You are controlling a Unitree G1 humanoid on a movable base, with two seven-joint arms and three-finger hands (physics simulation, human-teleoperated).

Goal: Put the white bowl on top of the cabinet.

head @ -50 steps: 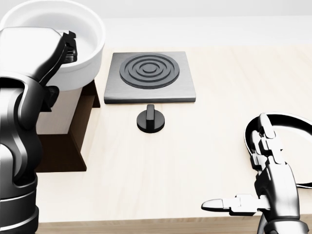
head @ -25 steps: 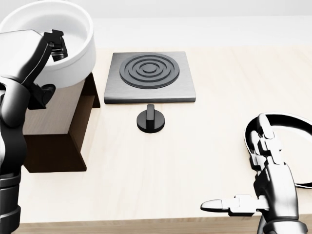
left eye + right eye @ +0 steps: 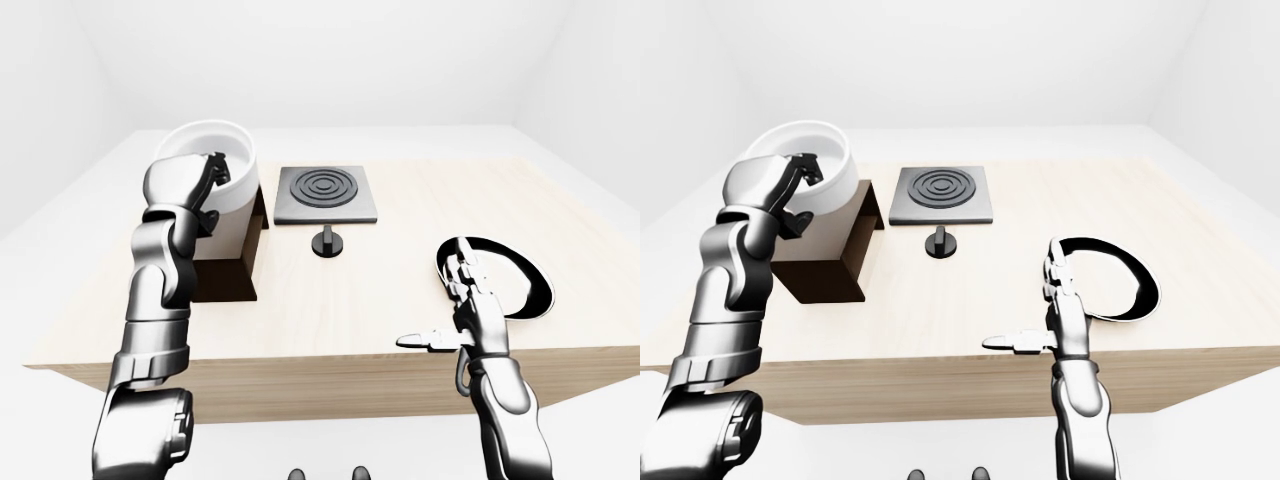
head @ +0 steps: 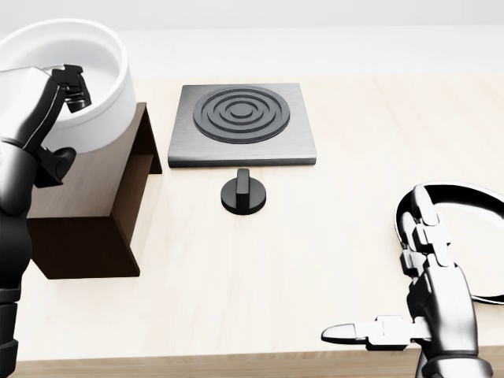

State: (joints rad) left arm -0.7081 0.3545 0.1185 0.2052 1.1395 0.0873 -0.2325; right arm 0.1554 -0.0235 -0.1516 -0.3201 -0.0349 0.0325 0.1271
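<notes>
The left hand (image 4: 67,90) has its fingers hooked over the near rim of the white bowl (image 4: 94,67), pinching the wall, and the bowl sits over the top of the dark brown cabinet (image 4: 110,213) directly beneath those fingers. To the right of that hand in the head view lie the grey burner plate (image 4: 242,124) and the black knob (image 4: 243,194). The right hand (image 4: 421,291) hovers with fingers spread and empty, thumb pointing left, its fingertips over the black-rimmed plate (image 4: 480,197) on the wooden table (image 4: 315,252).
</notes>
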